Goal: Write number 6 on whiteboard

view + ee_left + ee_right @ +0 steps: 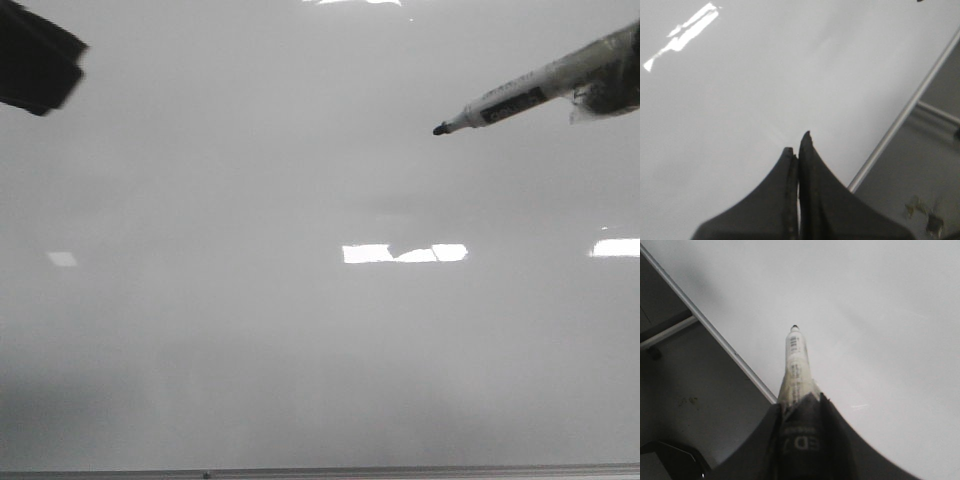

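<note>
Evidently no number 6 is on the whiteboard (300, 350) yet: the right gripper (799, 415), clamped on the marker (510, 100), angles its tip down toward the blank surface to start writing, while the left gripper (797, 150), jaws together, holds nothing.

I count one whiteboard (250, 380) and one marker (510, 102) with a single dark tip, and I see no written stroke on the board from any of my three views. Two arms show: the left gripper (798, 150) with its two fingers (815, 190) pressed together, and the right gripper (799, 405) with two fingers (840, 440) either side of the marker. On the board I count four bright reflections in the front view, plus a sliver at the top edge, and one grey edge strip (400, 468).
</note>
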